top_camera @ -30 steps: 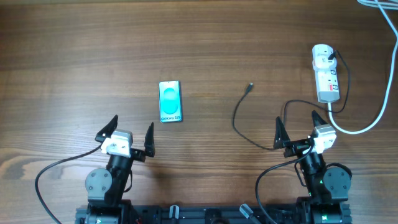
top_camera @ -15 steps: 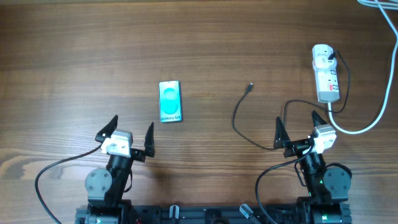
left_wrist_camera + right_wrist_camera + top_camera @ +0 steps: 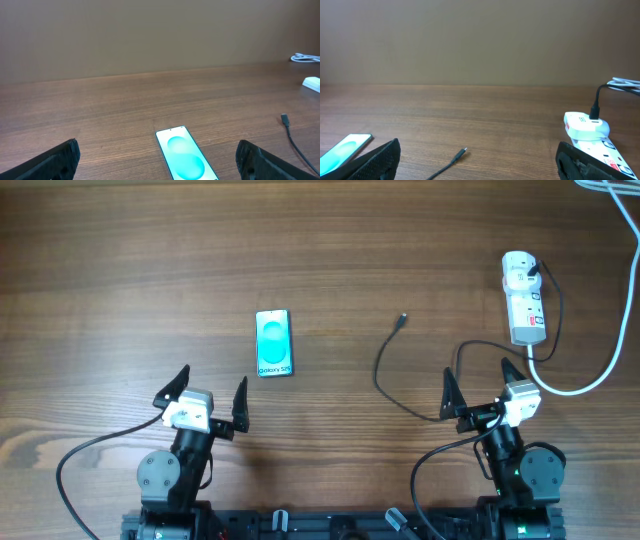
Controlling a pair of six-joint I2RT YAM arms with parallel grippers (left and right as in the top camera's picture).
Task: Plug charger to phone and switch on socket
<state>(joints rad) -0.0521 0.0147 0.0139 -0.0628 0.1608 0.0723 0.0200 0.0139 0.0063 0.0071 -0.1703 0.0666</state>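
At the near left of the wooden table, the left gripper hovers with its jaws spread wide and nothing between them. Just beyond it, slightly to its right, the phone lies flat, its screen up and lit cyan, its long side running near to far. Further right, well apart from the phone, the charger lies loose on the wood. Its small connector tip points far, and the thin black cable curves back toward the near right, passing the right gripper, which is likewise wide open and empty. The cable then loops up to a black plug seated in the far end of the socket, lying at the far right. A thick white cord leaves the socket's near end, swings right and runs off toward the far corner.
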